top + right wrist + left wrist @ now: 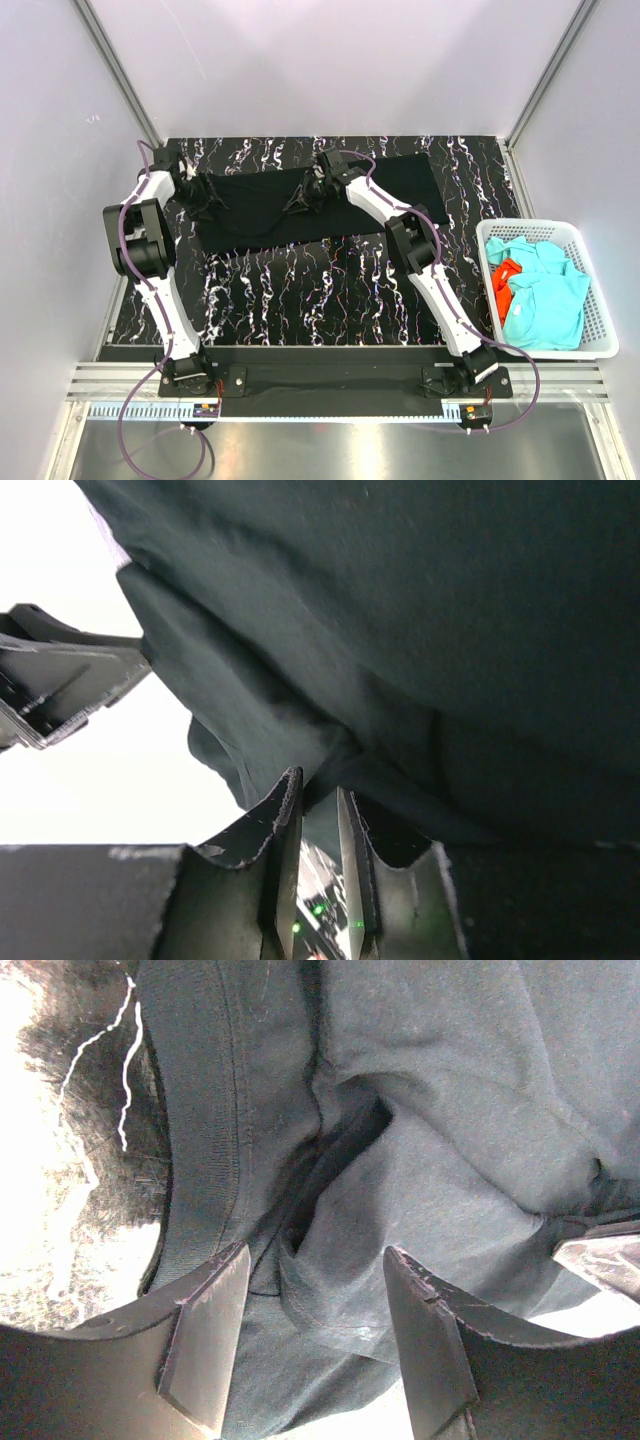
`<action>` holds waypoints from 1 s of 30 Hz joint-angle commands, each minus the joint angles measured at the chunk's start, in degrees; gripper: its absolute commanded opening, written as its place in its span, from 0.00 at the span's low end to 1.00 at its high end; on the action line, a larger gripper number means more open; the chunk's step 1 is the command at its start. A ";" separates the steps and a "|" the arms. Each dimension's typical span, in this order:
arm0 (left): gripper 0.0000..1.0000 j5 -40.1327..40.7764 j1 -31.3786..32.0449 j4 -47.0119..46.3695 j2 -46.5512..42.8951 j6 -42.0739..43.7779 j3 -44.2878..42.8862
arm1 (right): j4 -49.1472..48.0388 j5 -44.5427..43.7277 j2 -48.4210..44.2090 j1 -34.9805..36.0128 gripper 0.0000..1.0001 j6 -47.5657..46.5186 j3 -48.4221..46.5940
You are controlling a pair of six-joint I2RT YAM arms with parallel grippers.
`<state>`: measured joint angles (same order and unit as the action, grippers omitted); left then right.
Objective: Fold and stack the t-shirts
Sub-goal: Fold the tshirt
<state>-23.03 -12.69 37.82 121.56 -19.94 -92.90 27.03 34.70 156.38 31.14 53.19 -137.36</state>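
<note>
At the counter's (pixel 300 290) twelve o'clock, the black shirt (pixel 260 205) lies spread. The left end effector (pixel 318 1255), at the shirt's nine o'clock edge, straddles a cloth ridge with jaws wide. The right end effector (pixel 318 785), mid-shirt, stands narrow, pinching fabric. A clean fold likely needs both grips firm before lifting together. More shirts (pixel 540 300) sit in the basket (pixel 600 300) at four o'clock.

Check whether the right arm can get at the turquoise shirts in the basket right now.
Probably not yet: the right gripper is pinching the black t-shirt. The turquoise shirts lie uncovered in the open basket.
</note>
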 commanded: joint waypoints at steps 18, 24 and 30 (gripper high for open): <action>0.17 -7.81 -1.11 -1.96 0.79 -3.87 -4.30 | -4.97 -0.51 0.42 -0.64 0.28 2.97 -3.00; 0.00 -9.23 -1.02 -3.10 -0.09 -6.33 -3.78 | -4.88 -1.30 0.77 -0.81 0.12 4.12 -3.09; 0.00 -9.31 -1.02 -6.70 -2.38 -9.85 -3.43 | -5.31 -2.44 0.68 -1.78 0.07 3.33 -3.53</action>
<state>-30.15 -13.61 35.00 122.52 -27.11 -94.80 24.62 33.54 156.68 30.37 56.77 -138.10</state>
